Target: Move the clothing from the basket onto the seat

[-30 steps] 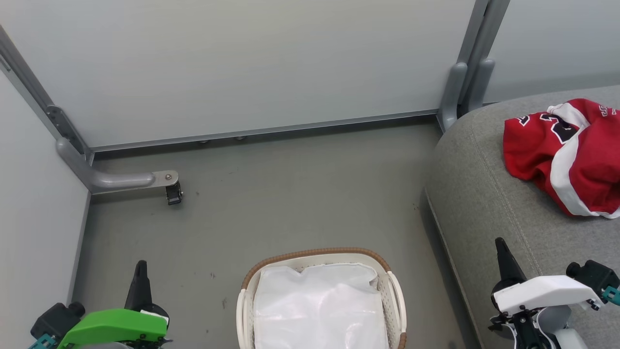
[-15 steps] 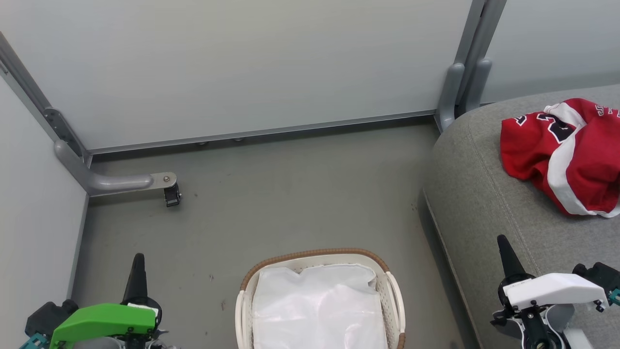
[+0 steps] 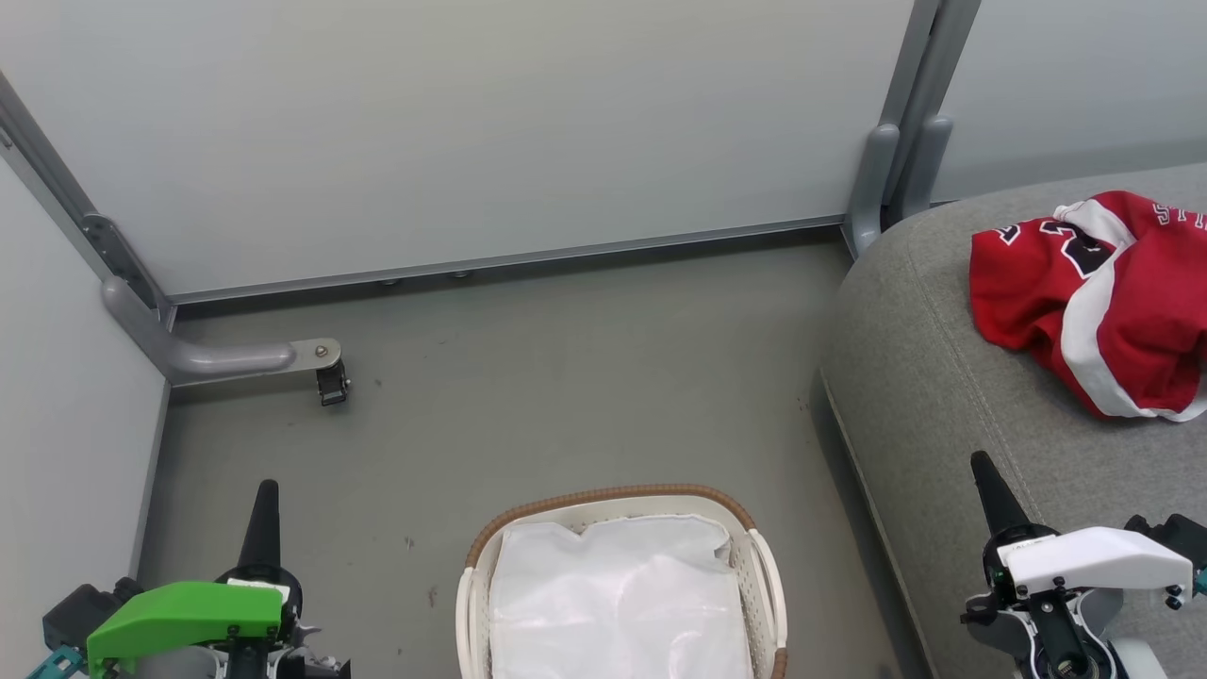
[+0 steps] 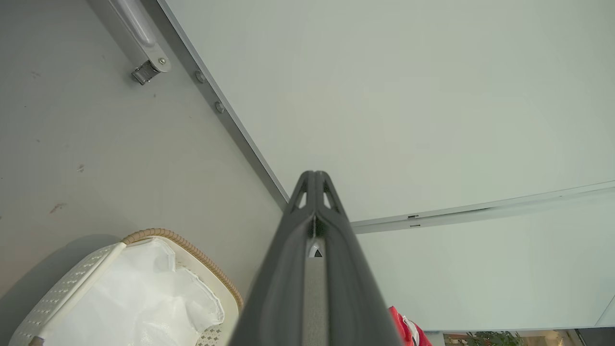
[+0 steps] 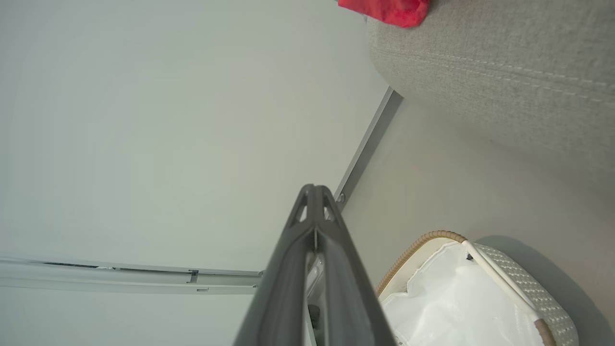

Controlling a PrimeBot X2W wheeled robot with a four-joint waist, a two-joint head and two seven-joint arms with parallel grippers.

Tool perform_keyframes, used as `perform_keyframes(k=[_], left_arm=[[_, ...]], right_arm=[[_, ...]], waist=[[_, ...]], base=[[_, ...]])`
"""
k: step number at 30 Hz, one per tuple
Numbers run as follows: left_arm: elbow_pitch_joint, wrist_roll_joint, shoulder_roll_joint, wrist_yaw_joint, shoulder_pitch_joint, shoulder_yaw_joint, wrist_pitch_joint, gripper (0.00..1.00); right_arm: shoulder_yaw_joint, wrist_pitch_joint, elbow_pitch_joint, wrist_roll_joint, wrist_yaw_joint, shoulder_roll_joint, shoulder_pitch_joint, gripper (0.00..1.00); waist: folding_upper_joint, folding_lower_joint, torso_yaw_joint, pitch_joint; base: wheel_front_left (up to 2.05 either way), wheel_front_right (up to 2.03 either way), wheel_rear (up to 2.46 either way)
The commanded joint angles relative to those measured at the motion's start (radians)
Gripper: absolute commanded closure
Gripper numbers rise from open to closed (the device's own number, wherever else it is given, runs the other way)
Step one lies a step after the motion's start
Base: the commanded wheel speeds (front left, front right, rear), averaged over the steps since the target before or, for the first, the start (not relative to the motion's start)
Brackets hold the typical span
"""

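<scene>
The red clothing (image 3: 1094,283) is lying in a crumpled heap on the grey seat (image 3: 943,396), far over on the robot's right, with its white trim and part of a black numeral showing. The basket (image 3: 613,495) is sitting on the floor (image 3: 566,377) just beside the seat's rounded edge, well apart from the clothing, and is holding a white liner (image 3: 613,604). The left gripper (image 3: 264,490), with its green casing, is hovering high above the floor to the left of the basket, touching nothing; in the left wrist view its fingers (image 4: 298,250) are pressing together, with nothing between them. The right gripper (image 3: 981,462), cased in white, is hovering over the near part of the seat, apart from the clothing, and its fingers (image 5: 293,250) are likewise pressing together and carrying nothing. Both are pointing towards the pale wall (image 3: 471,123) behind, where a grey bracket (image 3: 236,356) is meeting the floor at the left.
</scene>
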Motion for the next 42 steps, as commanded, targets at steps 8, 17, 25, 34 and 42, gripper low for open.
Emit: perform_keyframes(k=[8, 17, 25, 34, 42], left_arm=[[-0.017, -0.084, 0.006, -0.009, -0.031, 0.013, 0.022, 1.00], [-0.022, -0.152, 0.007, -0.010, -0.039, 0.020, 0.041, 1.00], [-0.028, -0.210, 0.007, -0.013, -0.044, 0.027, 0.058, 1.00], [-0.033, -0.270, 0.007, -0.016, -0.048, 0.034, 0.075, 1.00], [-0.038, -0.320, 0.008, -0.017, -0.054, 0.039, 0.090, 1.00]], right_arm=[[-0.011, 0.022, -0.021, 0.086, -0.001, -0.007, -0.013, 1.00], [-0.018, 0.042, -0.029, 0.157, -0.001, -0.007, -0.013, 1.00], [-0.023, 0.058, -0.036, 0.216, -0.001, -0.008, -0.013, 1.00], [-0.029, 0.074, -0.044, 0.280, -0.001, -0.008, -0.013, 1.00], [-0.034, 0.089, -0.050, 0.333, -0.001, -0.009, -0.013, 1.00]], waist=[[0.0000, 0.0000, -0.003, -0.002], [0.0000, 0.0000, -0.007, -0.004], [0.0000, 0.0000, -0.010, -0.006], [0.0000, 0.0000, -0.014, -0.008], [0.0000, 0.0000, -0.017, -0.010]], base=[[0.00, 0.00, 0.00], [0.00, 0.00, 0.00], [0.00, 0.00, 0.00], [0.00, 0.00, 0.00], [0.00, 0.00, 0.00]])
